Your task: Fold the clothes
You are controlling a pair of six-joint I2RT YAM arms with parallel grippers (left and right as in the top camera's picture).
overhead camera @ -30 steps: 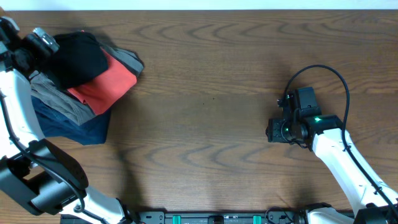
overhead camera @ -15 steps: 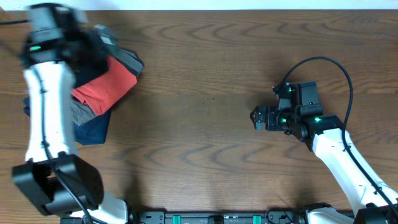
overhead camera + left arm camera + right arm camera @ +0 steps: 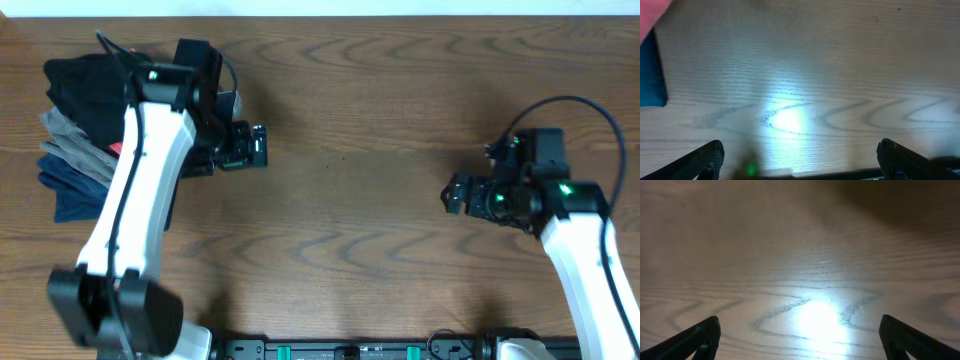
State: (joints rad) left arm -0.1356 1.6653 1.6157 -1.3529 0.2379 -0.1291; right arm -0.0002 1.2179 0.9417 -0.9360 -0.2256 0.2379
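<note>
The black shirt (image 3: 85, 88) lies folded on top of a stack of clothes at the table's far left. My left gripper (image 3: 258, 146) is open and empty, to the right of the stack over bare wood; its fingertips show at the bottom corners of the left wrist view (image 3: 800, 160). My right gripper (image 3: 452, 194) is open and empty over bare wood at the right; its fingertips show at the bottom corners of the right wrist view (image 3: 800, 337). The shirt's logo and lettering are hidden.
Under the black shirt lie folded grey (image 3: 70, 148) and navy (image 3: 72, 187) garments; a sliver of the red tee (image 3: 116, 148) peeks out beside my left arm. Red (image 3: 652, 15) and navy (image 3: 651, 70) edges show at the left wrist view's left side. The wooden table (image 3: 350, 220) spreads between the arms.
My left arm has swung from the clothes stack out to the right, gripper now over bare wood. The right arm has shifted slightly right. The red tee in the stack is now mostly hidden by my left arm.
</note>
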